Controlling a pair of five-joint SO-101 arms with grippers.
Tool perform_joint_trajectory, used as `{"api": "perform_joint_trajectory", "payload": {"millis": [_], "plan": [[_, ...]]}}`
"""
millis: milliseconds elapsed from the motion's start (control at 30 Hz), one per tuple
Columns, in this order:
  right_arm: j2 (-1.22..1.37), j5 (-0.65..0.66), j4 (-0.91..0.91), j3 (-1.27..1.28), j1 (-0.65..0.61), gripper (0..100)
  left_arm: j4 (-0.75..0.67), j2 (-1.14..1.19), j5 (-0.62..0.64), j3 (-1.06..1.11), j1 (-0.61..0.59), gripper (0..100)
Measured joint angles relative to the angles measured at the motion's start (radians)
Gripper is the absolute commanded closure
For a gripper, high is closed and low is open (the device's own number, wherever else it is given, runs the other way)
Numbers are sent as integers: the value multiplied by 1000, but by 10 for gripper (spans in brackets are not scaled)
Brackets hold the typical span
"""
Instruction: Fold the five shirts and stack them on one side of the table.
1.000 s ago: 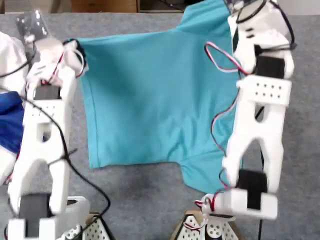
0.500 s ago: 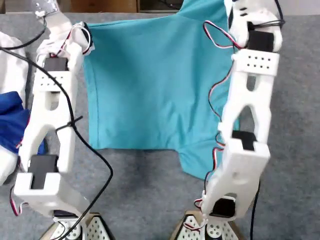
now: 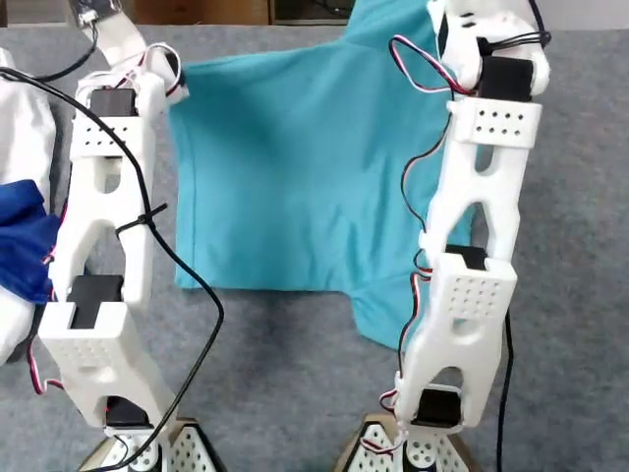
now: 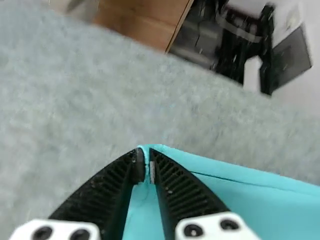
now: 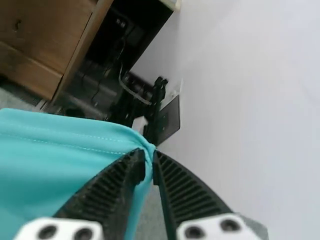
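A teal shirt (image 3: 295,177) lies spread over the grey table, stretched between the two arms at the far edge. My left gripper (image 4: 144,167) is shut on one far corner of the teal shirt (image 4: 240,200), at the upper left in the high view. Held the same way, the other far corner of the teal shirt (image 5: 50,165) sits in my right gripper (image 5: 148,165), raised with the room behind it. A sleeve of the shirt pokes out from under the right arm (image 3: 482,197) near the front.
White and blue clothes (image 3: 20,216) are piled at the table's left edge beside the left arm (image 3: 98,216). Bare grey table (image 3: 285,383) lies in front of the shirt and to the right of the right arm. Wooden furniture stands behind the table.
Both arms have stretched toward the far edge, pulling the shirt's held corners away from the front. The shirt's near hem has slid a little farther back.
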Motion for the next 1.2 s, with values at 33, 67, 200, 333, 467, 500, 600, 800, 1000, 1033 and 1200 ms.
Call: {"api": "perform_joint_trajectory", "payload": {"millis": [33, 67, 200, 333, 467, 500, 600, 800, 1000, 1033, 1200], "plan": [[0, 0, 38, -17, 3, 994, 28, 0, 0, 0, 0, 980], [0, 0, 81, -37, 6, 994, 55, 0, 0, 0, 0, 980], [3, 20, 279, -158, 25, 994, 170, 0, -38, 0, 3, 980], [6, 92, 480, -295, 37, 994, 270, 0, -71, 0, 28, 980], [6, 130, 621, -325, 37, 994, 347, 0, -83, -2, 55, 980], [6, 135, 649, -325, 37, 994, 364, 0, -95, -2, 61, 980], [6, 138, 704, -327, 37, 994, 417, 0, -141, -2, 77, 980], [3, 120, 713, -327, 55, 994, 499, 0, -164, -2, 54, 980], [-35, 106, 713, -299, 55, 994, 578, 0, -206, -8, 52, 980], [-54, 95, 713, -278, 55, 994, 585, -3, -209, -8, 55, 980], [-173, 74, 713, -127, 55, 994, 597, -75, -212, -8, 77, 980]]}}
